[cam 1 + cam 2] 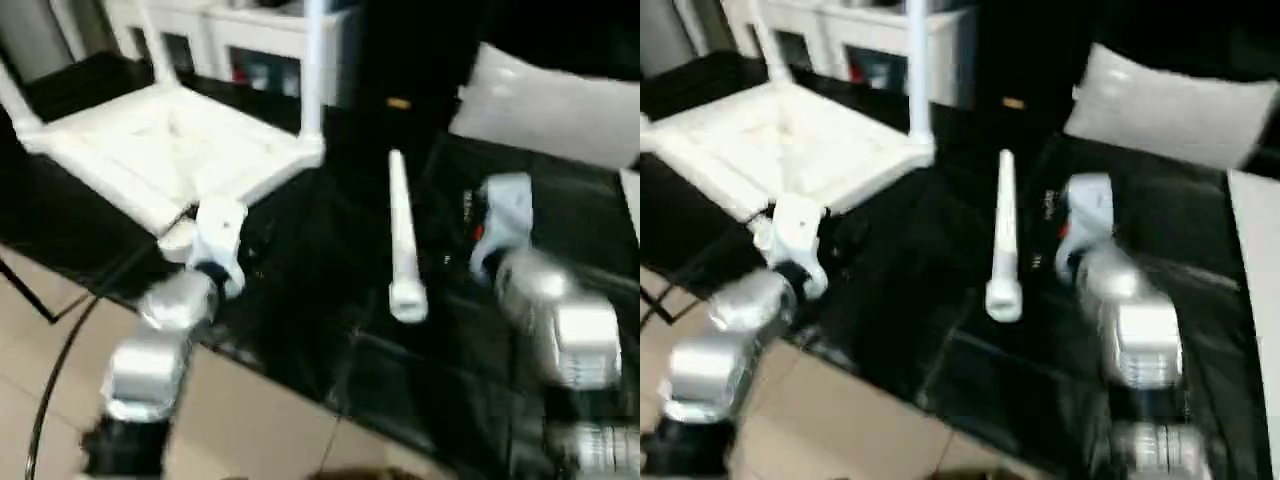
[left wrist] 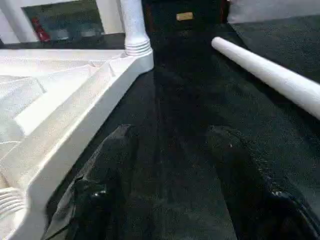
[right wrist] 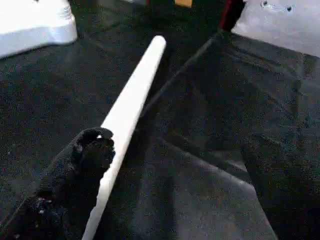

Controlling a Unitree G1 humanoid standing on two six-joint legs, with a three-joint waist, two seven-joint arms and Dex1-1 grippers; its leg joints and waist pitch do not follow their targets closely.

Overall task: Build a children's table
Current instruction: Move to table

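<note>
— Now, from the left eye view, what is made out of the loose leg and the two arms?

— It is seen lying flat on the black mat at centre frame, its long axis running nearly top to bottom, thick threaded end toward the bottom edge. The right gripper is placed just right of it, about level with its middle; the left gripper is set well to the left, at the near corner of the upturned tabletop in the upper left. The right arm is judged the nearer by far.

— Is that borne out by the right eye view?

— The same layout is shown: the leg at centre, the right gripper just beside it on the right, the tabletop at upper left with one fitted leg rising from its right corner.

— And the left wrist view?

— The left gripper's fingers are seen spread apart with nothing between them but mat. The tabletop's rim fills the left side, and the loose leg crosses the upper right corner, well apart from them.

— The right wrist view?

— The loose leg runs diagonally from top centre down to lower left, overlapped by one dark finger. The right gripper is spread wide and empty; whether the finger is touching cannot be told. A sideways shift toward the leg and a good way down is judged to be what a grasp needs.
</note>
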